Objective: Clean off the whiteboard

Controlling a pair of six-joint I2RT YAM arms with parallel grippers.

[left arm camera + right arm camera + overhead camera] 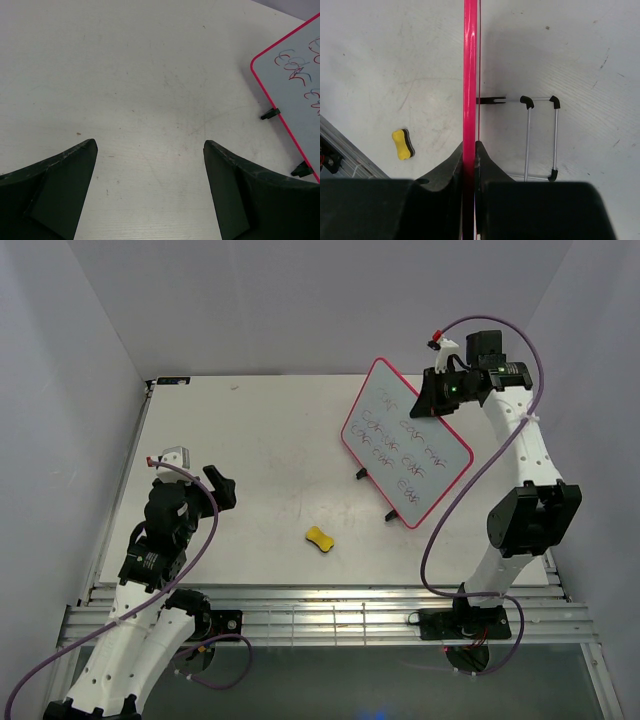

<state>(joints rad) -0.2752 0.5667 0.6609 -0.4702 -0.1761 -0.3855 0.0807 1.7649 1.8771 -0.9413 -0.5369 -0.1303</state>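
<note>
whiteboard (405, 440) is standing tilted near the far right corner of the desk (250, 430) in the top view, carrying red and blue scribbles, with the right gripper (432, 395) pinching its far edge. a yellow sponge (320, 538) is lying toward the near edge. the left gripper (222, 487) is hovering by the left edge. from the left wrist, its jaws are gaping wide, holding nothing. from the right wrist, the fingers are clamping the pink frame edge-on, and a wire stand (540, 135) is showing on one side of the board.
</note>
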